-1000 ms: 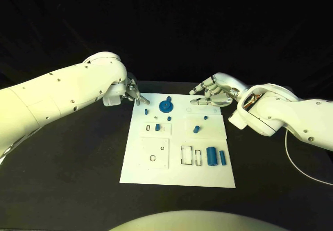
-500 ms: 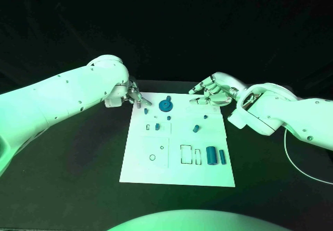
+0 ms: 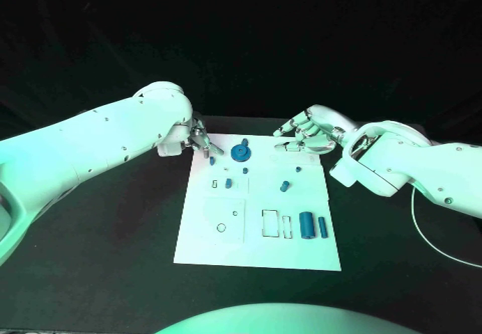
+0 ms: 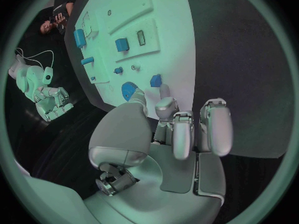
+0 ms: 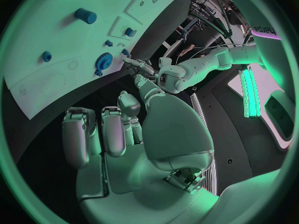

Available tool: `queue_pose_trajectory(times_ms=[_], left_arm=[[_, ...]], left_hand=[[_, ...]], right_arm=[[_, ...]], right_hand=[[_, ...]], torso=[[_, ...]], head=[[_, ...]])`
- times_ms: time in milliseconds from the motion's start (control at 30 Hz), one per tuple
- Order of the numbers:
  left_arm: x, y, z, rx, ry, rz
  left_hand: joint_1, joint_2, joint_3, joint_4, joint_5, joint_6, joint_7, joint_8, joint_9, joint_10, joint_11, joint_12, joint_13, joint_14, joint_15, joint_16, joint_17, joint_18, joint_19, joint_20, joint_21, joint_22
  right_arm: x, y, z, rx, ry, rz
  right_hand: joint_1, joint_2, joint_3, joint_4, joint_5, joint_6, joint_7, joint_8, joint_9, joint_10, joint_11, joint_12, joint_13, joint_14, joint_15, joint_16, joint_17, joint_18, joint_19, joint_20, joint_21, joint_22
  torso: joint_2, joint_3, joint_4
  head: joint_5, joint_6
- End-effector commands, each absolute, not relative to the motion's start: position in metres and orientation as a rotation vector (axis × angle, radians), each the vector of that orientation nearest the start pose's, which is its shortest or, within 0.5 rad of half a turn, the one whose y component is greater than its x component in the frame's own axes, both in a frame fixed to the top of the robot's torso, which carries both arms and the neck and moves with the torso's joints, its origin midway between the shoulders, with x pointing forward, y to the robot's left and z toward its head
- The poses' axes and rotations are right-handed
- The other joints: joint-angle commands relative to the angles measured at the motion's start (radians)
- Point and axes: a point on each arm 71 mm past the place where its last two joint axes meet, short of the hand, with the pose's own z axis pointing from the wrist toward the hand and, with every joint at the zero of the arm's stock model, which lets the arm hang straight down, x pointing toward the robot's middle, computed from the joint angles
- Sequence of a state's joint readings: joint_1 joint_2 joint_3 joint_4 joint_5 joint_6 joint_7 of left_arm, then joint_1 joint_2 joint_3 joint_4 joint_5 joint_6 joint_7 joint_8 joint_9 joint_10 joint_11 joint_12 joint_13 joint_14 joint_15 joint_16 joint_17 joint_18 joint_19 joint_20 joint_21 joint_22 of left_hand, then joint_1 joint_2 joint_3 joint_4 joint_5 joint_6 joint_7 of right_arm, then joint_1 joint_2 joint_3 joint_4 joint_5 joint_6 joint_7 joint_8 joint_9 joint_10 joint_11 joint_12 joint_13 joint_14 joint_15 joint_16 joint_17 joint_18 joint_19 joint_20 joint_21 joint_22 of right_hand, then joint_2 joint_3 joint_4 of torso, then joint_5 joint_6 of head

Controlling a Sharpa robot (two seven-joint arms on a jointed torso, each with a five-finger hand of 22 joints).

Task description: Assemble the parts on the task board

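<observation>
The white task board (image 3: pixel 223 243) lies in the middle of the black table. A blue gear (image 3: pixel 241 153) stands near its far edge, with small blue pieces (image 3: pixel 229 183) below it and two blue cylinders (image 3: pixel 306 226) at the near right. My left hand (image 3: pixel 197 142) hovers at the board's far left corner, fingers loosely bent and holding nothing; its fingertips (image 4: pixel 165 104) sit just short of the gear (image 4: pixel 129 90) and a small blue piece (image 4: pixel 156 80). My right hand (image 3: pixel 306 136) hangs over the far right corner, fingers loosely curved and holding nothing.
Black table surrounds the board (image 5: pixel 50 50) on all sides. A white cable (image 3: pixel 432 233) trails along the table at the right, beside my right forearm. My left hand (image 5: pixel 146 69) shows across the board in the right wrist view, near the gear (image 5: pixel 104 62).
My left arm has shifted slightly right, bringing the hand closer to the board's far left corner. The right hand has stayed put.
</observation>
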State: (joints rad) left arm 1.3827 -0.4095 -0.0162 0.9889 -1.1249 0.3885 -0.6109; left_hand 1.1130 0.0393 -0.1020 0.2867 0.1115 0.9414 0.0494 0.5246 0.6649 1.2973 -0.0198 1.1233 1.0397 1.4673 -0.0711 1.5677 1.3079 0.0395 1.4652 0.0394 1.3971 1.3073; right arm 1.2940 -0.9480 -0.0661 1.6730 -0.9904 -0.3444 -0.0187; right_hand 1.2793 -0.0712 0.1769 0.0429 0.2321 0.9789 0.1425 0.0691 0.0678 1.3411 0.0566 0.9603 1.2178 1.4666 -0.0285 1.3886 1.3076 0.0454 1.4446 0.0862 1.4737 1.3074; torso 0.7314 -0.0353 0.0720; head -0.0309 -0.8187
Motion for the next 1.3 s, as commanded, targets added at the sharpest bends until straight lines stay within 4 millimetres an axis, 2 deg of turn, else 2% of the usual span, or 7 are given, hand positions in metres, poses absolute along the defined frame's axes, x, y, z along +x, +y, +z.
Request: queue_pose_trajectory(times_ms=[33, 600, 933, 1033, 1100, 1167, 1300], left_arm=[[0.5834, 0.1465, -0.1554, -0.062, 2.339, -0.171], [0.582, 0.1459, -0.1601, -0.048, 2.379, -0.152], [0.5817, 0.1465, -0.16, -0.058, 2.376, -0.147], [0.582, 0.1462, -0.1597, -0.068, 2.369, -0.152], [0.5822, 0.146, -0.1597, -0.08, 2.368, -0.162], [0.5822, 0.1459, -0.1599, -0.092, 2.372, -0.174], [0.582, 0.1455, -0.1604, -0.103, 2.379, -0.187]], left_hand=[[0.012, -0.002, -0.006, -0.002, -0.001, 0.01, 0.0, 0.006, 0.0, 0.005, 0.0, 0.005, 0.0, 0.104, -0.007, 0.003, 0.263, 0.009, 0.016, -0.006, 0.004, 0.101], [0.048, 0.007, -0.009, -0.004, 0.0, 0.014, -0.003, 0.013, 0.003, 0.005, -0.002, 0.004, -0.002, 0.104, -0.008, 0.003, 0.263, 0.009, 0.016, -0.008, 0.004, 0.103], [0.084, 0.027, -0.003, -0.01, 0.002, 0.013, -0.004, 0.017, 0.006, 0.006, -0.003, 0.004, -0.003, 0.104, -0.009, 0.003, 0.263, 0.009, 0.016, -0.009, 0.003, 0.104], [0.13, 0.049, 0.019, -0.028, 0.004, 0.009, -0.006, 0.018, 0.008, 0.005, -0.006, 0.002, -0.005, 0.104, -0.011, 0.003, 0.263, 0.009, 0.016, -0.01, 0.002, 0.104], [0.188, 0.067, 0.052, -0.061, 0.007, 0.003, -0.011, 0.018, 0.008, 0.003, -0.01, 0.0, -0.007, 0.104, -0.014, 0.003, 0.263, 0.01, 0.015, -0.012, 0.0, 0.104], [0.218, 0.071, 0.071, -0.079, 0.006, -0.002, -0.011, 0.017, 0.008, 0.0, -0.01, -0.004, -0.01, 0.104, -0.015, 0.003, 0.263, 0.01, 0.014, -0.014, -0.002, 0.103], [0.235, 0.07, 0.085, -0.091, 0.005, -0.002, -0.011, 0.019, 0.01, -0.002, -0.01, -0.007, -0.013, 0.104, -0.015, 0.003, 0.263, 0.01, 0.013, -0.014, -0.003, 0.103]], right_arm=[[0.4677, -0.2077, -0.1411, 0.19, 1.683, 0.961], [0.4678, -0.2075, -0.1414, 0.19, 1.685, 0.961], [0.4677, -0.2079, -0.1417, 0.193, 1.688, 0.956], [0.4676, -0.2077, -0.1418, 0.194, 1.689, 0.956], [0.4676, -0.2078, -0.1419, 0.194, 1.69, 0.955], [0.4676, -0.2078, -0.142, 0.194, 1.692, 0.955], [0.4676, -0.2079, -0.1421, 0.194, 1.693, 0.954]], right_hand=[[-0.004, 0.01, -0.002, 0.002, 0.002, 0.002, 0.002, -0.002, 0.001, -0.007, -0.003, -0.006, -0.001, 0.055, 0.007, -0.005, 0.039, 0.006, -0.003, 0.0, -0.005, 0.039], [-0.004, 0.01, -0.002, 0.002, 0.002, 0.002, 0.002, -0.002, 0.001, -0.007, -0.003, -0.006, -0.001, 0.055, 0.007, -0.005, 0.039, 0.006, -0.003, 0.0, -0.005, 0.039], [-0.004, 0.01, -0.002, 0.002, 0.002, 0.002, 0.002, -0.002, 0.001, -0.007, -0.003, -0.006, -0.001, 0.055, 0.007, -0.005, 0.039, 0.006, -0.003, 0.0, -0.005, 0.039], [-0.004, 0.01, -0.002, 0.002, 0.002, 0.002, 0.002, -0.002, 0.001, -0.007, -0.003, -0.006, -0.001, 0.055, 0.007, -0.005, 0.039, 0.006, -0.003, 0.0, -0.005, 0.039], [-0.004, 0.01, -0.002, 0.002, 0.002, 0.002, 0.002, -0.002, 0.001, -0.007, -0.003, -0.006, -0.001, 0.055, 0.007, -0.005, 0.039, 0.006, -0.003, 0.0, -0.005, 0.039], [-0.002, 0.011, -0.002, 0.002, 0.005, 0.002, 0.002, -0.001, 0.001, -0.009, -0.003, -0.009, -0.004, 0.055, 0.007, -0.007, 0.038, 0.007, -0.005, 0.0, -0.006, 0.037], [-0.002, 0.011, -0.002, 0.002, 0.005, 0.002, 0.002, -0.001, 0.001, -0.009, -0.003, -0.009, -0.004, 0.055, 0.007, -0.007, 0.038, 0.007, -0.005, 0.0, -0.006, 0.037]], torso=[[0.0, 0.0002, 0.0001], [-0.001, 0.0, 0.0006], [0.0, -0.0007, -0.0006], [0.0, 0.0, -0.0009], [0.0, 0.0006, -0.0003], [-0.001, 0.0011, 0.0001], [-0.001, 0.001, 0.0003]], head=[[-0.001, -0.001], [-0.001, -0.003], [-0.004, -0.005], [-0.005, -0.007], [-0.007, -0.008], [-0.008, -0.009], [-0.01, -0.008]])
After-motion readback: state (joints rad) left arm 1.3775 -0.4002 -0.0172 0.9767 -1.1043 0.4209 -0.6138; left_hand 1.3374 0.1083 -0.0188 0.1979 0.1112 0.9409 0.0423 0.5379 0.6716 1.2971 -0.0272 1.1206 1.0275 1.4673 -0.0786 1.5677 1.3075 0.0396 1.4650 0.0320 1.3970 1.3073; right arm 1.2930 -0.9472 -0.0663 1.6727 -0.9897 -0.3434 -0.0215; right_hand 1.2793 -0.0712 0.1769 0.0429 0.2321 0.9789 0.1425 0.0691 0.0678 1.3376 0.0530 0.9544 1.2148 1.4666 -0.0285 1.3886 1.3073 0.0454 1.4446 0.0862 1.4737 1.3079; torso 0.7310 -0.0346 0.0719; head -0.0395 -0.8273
